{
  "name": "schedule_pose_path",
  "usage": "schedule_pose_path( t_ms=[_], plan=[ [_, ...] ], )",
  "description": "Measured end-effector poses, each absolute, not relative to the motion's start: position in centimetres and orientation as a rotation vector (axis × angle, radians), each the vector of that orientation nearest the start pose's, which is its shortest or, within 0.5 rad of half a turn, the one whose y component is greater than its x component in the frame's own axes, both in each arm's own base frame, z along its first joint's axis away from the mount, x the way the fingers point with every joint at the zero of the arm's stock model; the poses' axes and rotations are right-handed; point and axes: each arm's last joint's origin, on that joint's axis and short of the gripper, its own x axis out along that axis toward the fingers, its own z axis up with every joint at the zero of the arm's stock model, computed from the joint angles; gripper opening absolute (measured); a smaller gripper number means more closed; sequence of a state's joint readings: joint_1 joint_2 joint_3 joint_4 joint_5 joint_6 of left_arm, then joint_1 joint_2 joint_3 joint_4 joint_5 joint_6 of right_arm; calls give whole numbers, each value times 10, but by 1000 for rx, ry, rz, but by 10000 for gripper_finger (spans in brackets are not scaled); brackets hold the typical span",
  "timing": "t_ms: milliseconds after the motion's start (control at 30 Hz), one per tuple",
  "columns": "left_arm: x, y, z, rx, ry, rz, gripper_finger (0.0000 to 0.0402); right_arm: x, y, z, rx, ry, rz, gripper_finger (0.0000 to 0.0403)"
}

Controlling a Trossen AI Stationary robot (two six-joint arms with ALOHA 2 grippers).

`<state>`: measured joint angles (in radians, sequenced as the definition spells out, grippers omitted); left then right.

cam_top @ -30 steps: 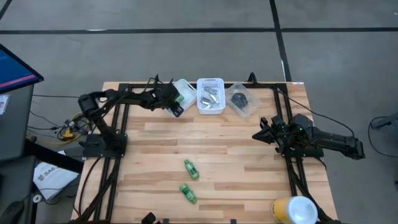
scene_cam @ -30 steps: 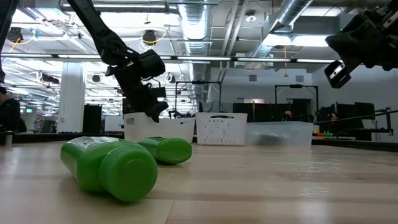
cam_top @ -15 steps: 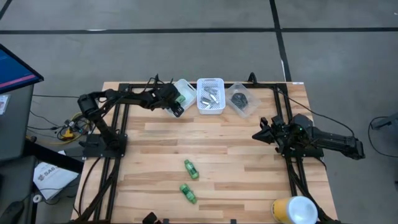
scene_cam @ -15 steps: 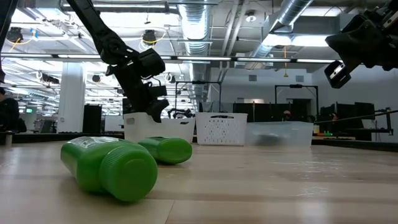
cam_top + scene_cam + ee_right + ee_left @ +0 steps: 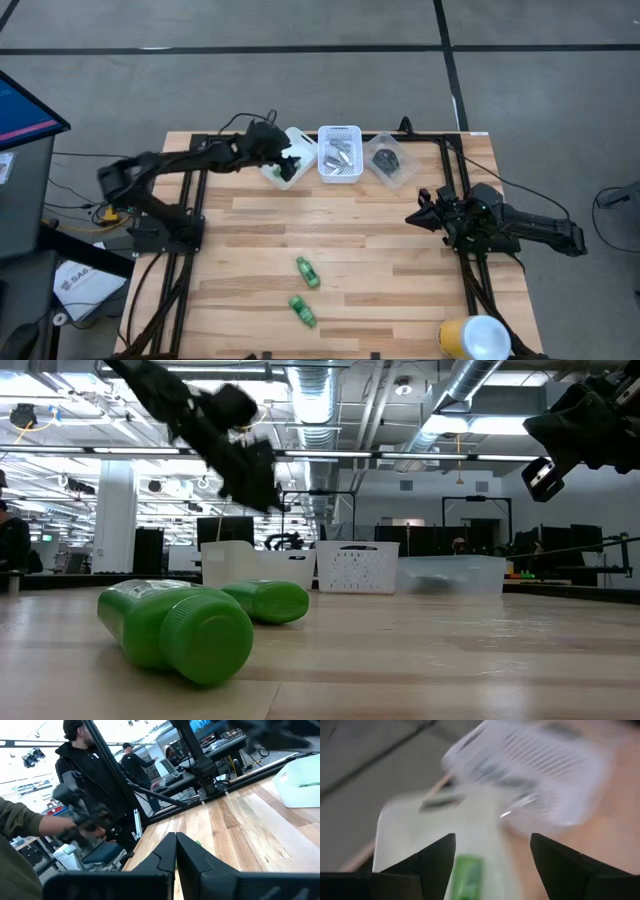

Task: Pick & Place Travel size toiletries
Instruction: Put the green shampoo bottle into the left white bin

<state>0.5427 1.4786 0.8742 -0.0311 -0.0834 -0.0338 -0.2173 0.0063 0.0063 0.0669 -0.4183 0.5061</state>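
Observation:
Two bright green bottles lie on their sides on the wood, one (image 5: 307,271) just beyond the other (image 5: 302,310); both loom large in the low view (image 5: 180,630) (image 5: 268,601). My left gripper (image 5: 284,157) (image 5: 252,478) hovers open and empty over the left white bin (image 5: 287,170), where a green bottle (image 5: 467,876) lies. The middle white bin (image 5: 338,154) holds silvery tubes. The clear tub (image 5: 391,161) holds black pots. My right gripper (image 5: 419,216) (image 5: 175,851) waits shut above the table's right side.
A yellow and white roll (image 5: 474,338) sits at the near right corner. Black frame rails (image 5: 190,215) run along both sides of the table. People stand beyond the table's left side (image 5: 85,780). Bare wood (image 5: 340,225) lies between the bins and the two bottles.
My left gripper has risen from low at the left white bin to well above its rim, and the arm has swung a little toward the far edge. The bottles on the table and my right arm have kept still.

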Motion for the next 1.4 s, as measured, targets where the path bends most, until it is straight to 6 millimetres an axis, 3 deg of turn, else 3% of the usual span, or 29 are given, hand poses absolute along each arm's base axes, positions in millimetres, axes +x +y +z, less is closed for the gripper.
schedule_pose_path(
  t_ms=[200, 333, 433, 633, 900, 1100, 1400],
  plan=[
    [249, 106, 290, 3, 380, 301, 258, 95, -9, 171, 483, -11, 213, 5],
    [246, 64, 309, 50, 294, 51, 258, 95, -9, 171, 484, -11, 212, 5],
    [252, 34, 310, 71, 284, -77, 258, 95, -9, 171, 483, -11, 213, 5],
    [273, -19, 287, 92, 360, -285, 258, 95, -9, 171, 483, -11, 213, 5],
    [302, -73, 230, 195, 485, -587, 257, 95, -9, 171, 483, -11, 212, 5],
    [314, -85, 191, 194, 590, -691, 257, 95, -9, 171, 483, -11, 213, 5],
    [325, -83, 159, 280, 619, -737, 257, 95, -9, 171, 483, -11, 213, 5]
  ],
)
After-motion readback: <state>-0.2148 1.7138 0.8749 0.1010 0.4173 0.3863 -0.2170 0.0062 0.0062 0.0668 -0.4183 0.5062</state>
